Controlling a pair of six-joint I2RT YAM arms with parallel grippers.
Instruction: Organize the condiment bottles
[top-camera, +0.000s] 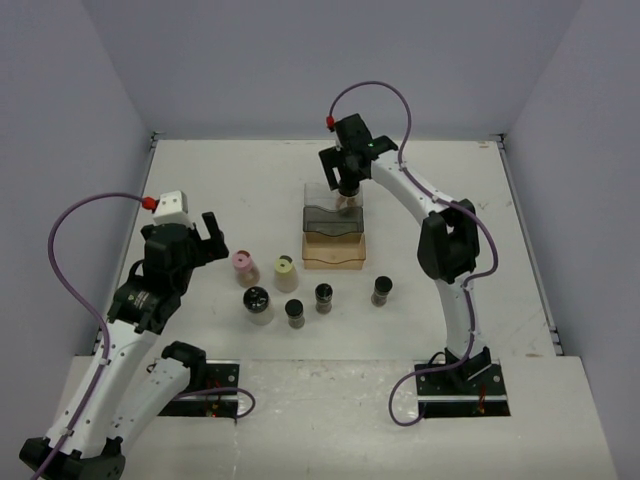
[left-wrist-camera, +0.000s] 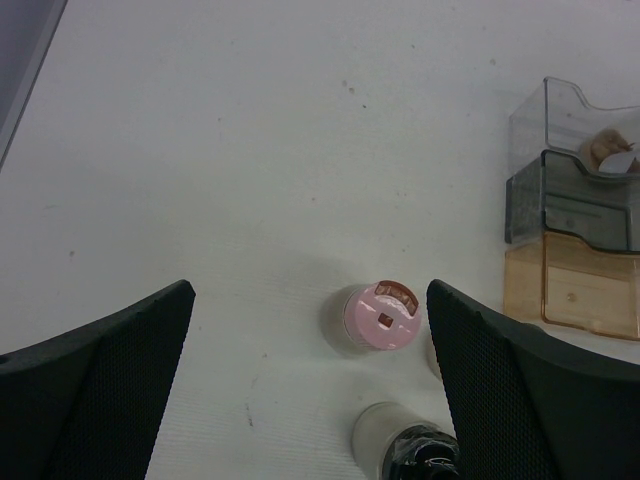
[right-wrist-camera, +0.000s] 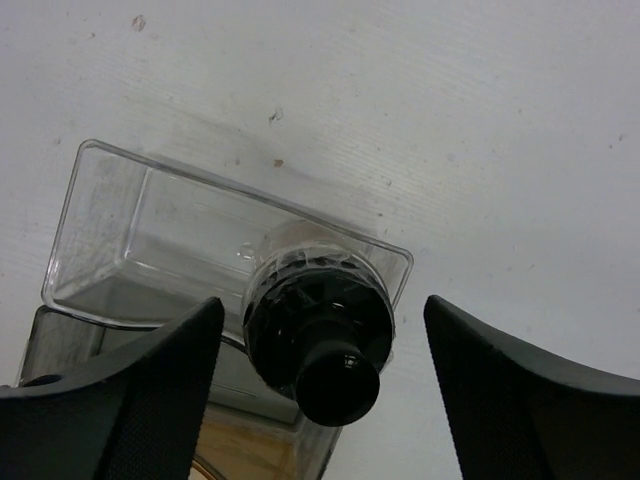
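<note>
One jar stands in rack's 12 o'clock tier; right gripper spread clear, we judge it delivered. Left gripper agape above pink jar.

We see the pink-capped jar, the yellow-green-capped jar and four black-capped jars standing upright, near each other on the surface, and a seventh black-capped jar sitting in the clear top compartment of the rack.

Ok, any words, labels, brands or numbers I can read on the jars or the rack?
No readable text anywhere.
pink-capped jar: no lettering shows.
black-capped jar at the rack: no lettering shows on either.
other jars in the top view: too small to tell.
</note>
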